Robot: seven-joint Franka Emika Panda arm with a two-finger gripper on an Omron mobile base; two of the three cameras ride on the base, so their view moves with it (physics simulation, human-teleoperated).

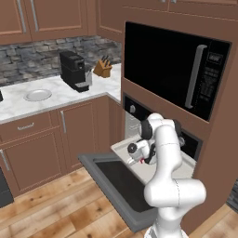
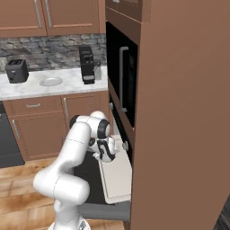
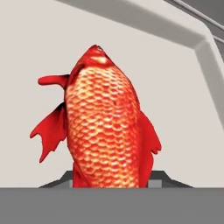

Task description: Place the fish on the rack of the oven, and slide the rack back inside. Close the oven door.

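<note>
Gripper (image 1: 141, 160) is clamping the fish (image 3: 107, 127) by its tail above the rack (image 2: 117, 179); light, stiff, probably slippery.

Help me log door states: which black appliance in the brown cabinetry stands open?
The lower black wall oven: its grey-framed glass door is dropped flat, light-grey rack pulled out. The microwave above stays shut.

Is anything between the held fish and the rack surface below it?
Nothing: in the hand view the fish hangs in the gripper over bare light-grey rack.
</note>
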